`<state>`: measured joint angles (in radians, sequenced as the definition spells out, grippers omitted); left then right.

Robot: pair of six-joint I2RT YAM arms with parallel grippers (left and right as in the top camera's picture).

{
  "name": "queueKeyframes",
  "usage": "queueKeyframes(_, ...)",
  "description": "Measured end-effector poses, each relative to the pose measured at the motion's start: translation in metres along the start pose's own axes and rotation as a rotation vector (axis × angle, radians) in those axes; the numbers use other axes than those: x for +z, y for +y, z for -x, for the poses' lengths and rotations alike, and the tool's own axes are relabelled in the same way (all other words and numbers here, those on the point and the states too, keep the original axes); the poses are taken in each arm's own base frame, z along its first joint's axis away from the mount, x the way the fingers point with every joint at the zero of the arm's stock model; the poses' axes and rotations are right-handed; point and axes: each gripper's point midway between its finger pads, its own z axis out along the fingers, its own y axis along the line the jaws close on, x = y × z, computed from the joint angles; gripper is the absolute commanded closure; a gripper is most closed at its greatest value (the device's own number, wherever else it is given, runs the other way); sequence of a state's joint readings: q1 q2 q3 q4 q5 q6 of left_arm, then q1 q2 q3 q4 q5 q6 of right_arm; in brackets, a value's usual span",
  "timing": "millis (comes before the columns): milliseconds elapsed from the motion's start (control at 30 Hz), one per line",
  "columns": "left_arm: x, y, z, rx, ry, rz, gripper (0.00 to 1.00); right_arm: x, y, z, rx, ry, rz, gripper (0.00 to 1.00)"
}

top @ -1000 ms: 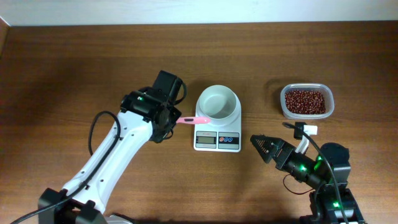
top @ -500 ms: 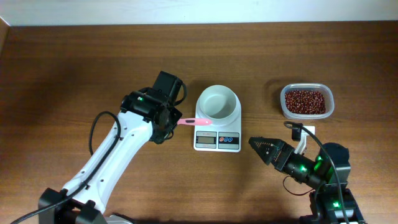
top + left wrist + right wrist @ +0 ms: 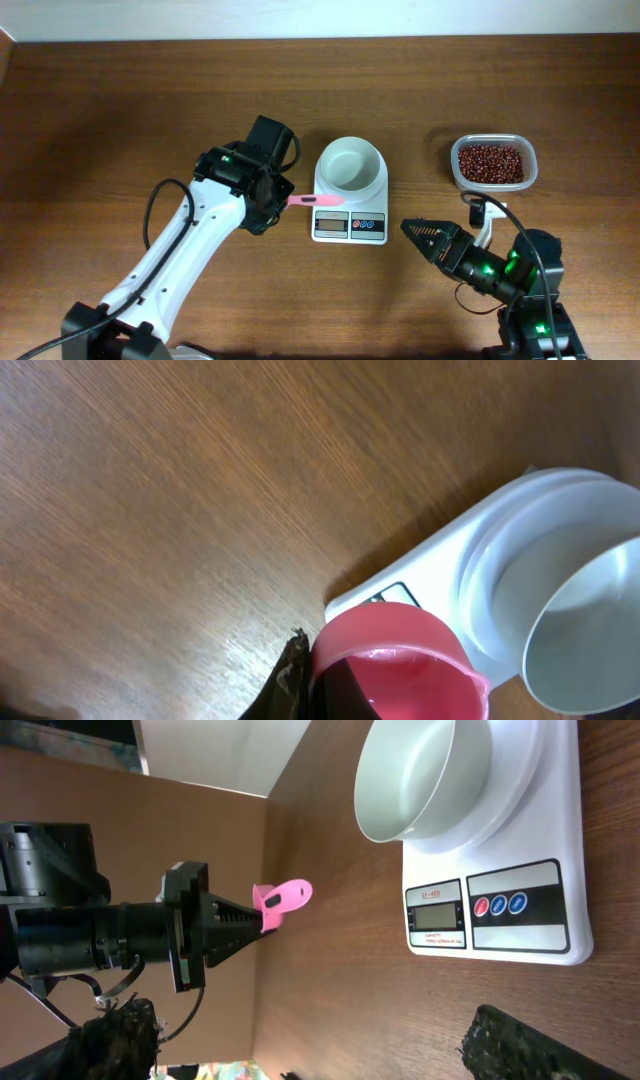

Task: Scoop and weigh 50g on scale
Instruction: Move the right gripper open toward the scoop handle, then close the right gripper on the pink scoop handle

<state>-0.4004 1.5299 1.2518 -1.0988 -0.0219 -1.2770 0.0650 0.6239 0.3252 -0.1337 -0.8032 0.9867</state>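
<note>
At frame centre, scale (image 3: 349,228) judged light, rigid, graspable at base; left gripper (image 3: 283,198) clamps pink scoop (image 3: 318,200); right gripper (image 3: 416,234) gapes empty.

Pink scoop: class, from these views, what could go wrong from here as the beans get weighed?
1. The pink scoop, gripped by the left end effector, hangs over the left edge of the scale; dipping lower, it might knock the scale or the empty bowl.
2. The tub of beans sits across the scale from the scoop, so loaded trips may spill beans on the table.
3. The open right end effector sits near the scale's right side; the arms could clash.
</note>
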Motion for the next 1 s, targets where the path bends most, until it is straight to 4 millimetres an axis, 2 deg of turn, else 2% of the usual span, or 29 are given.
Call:
queueKeyframes(467, 0.0, -0.003, -0.011, 0.0, 0.062, -0.017, 1.0, 0.0, 0.0, 0.0, 0.004, 0.0, 0.0, 0.01)
queueKeyframes(800, -0.001, -0.001, -0.017, 0.001, 0.095, -0.011, 1.0, 0.004, -0.012, -0.003, 0.048, 0.025, -0.038, 0.01)
queueKeyframes(900, -0.001, -0.003, -0.024, 0.022, 0.103, -0.013, 1.0, 0.007, -0.019, -0.003, 0.072, 0.038, -0.057, 0.01)
queueKeyframes(1000, -0.002, -0.008, -0.037, 0.066, 0.111, -0.027, 1.0, 0.012, -0.015, 0.0, 0.053, 0.041, -0.037, 0.01)
